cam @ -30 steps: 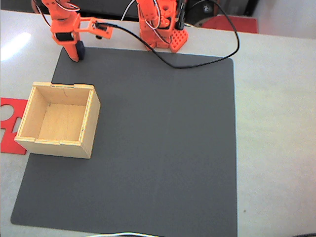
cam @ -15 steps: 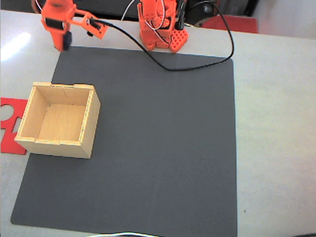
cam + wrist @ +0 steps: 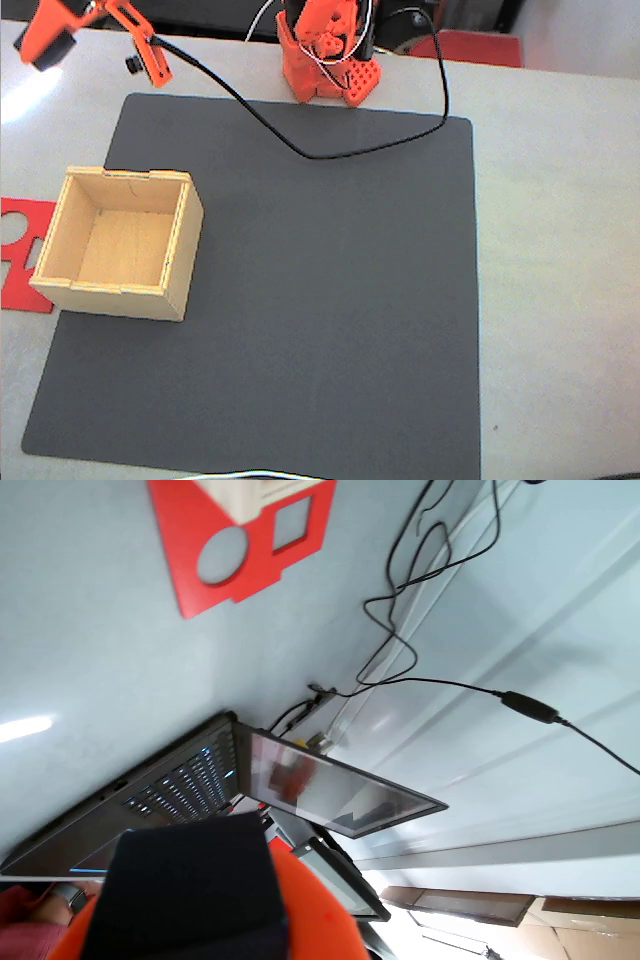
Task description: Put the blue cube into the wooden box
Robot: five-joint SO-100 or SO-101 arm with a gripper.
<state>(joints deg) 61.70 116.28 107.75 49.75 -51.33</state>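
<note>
Holding the blue cube (image 3: 190,890) aloft in the end effector (image 3: 45,50), up at the far-left corner of the fixed view, above bare counter (image 3: 560,250) beyond the edge of the dark mat (image 3: 330,300). Clamped on the cube by every sign: in the wrist view, pressed flat against the orange jaw at the bottom edge, with nothing under it but air. Well apart from the wooden box (image 3: 185,250), which sits open-topped near the left edge of the mat, partly overlapping a flat red cutout piece (image 3: 30,210). Judged as mid-carry, with the drop not yet made. Several ways to go wrong from here. Letting go before reaching the opening would send the cube onto the counter or the mat, perhaps bouncing out of reach. Coming in too low could knock the thin plywood wall and shove the light box along the mat or onto the cutout. Releasing right over a rim could leave the cube tipping outward instead of inward. Worth watching, too, the black cable (image 3: 300,150) trailing across the mat from the arm: likely to drag or snag during the swing and tug the wrist off line. Hard to tell how deep the grip reaches, so a slip during a fast move cannot be ruled out.
</note>
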